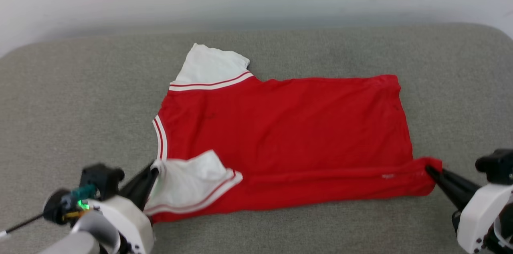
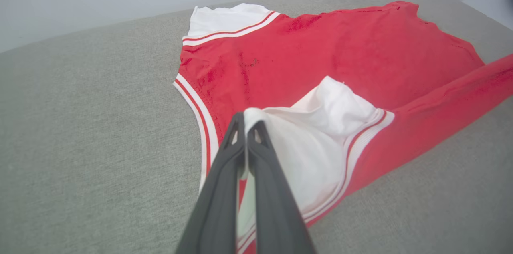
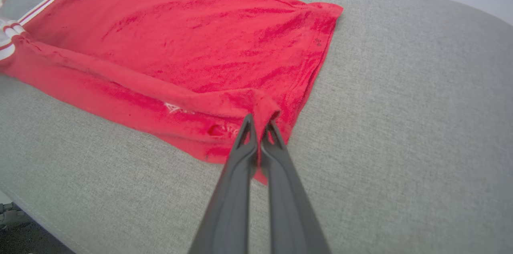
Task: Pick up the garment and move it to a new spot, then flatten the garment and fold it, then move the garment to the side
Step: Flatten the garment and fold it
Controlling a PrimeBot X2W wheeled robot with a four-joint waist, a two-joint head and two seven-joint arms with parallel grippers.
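Lying flat across the middle of the grey, coarse-woven cushion (image 1: 64, 109): garment (image 1: 280, 125), smooth red cloth, roughly rectangular, its near edge rolling into a long ridge. Pinching the crumpled white sleeve (image 1: 188, 182) toward the cushion's near-left: left gripper (image 1: 154, 170), fingers (image 2: 224, 174) clamping together on cloth. Gripping the red hem corner (image 1: 421, 178) toward the cushion's near-right: right gripper (image 1: 429, 169), fingers (image 3: 236, 174) squeezing the fabric.

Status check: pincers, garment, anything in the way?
Left pincer shut on garment, white sleeve. Right pincer shut on hem corner. Garment mostly flat. No obstruction seen.
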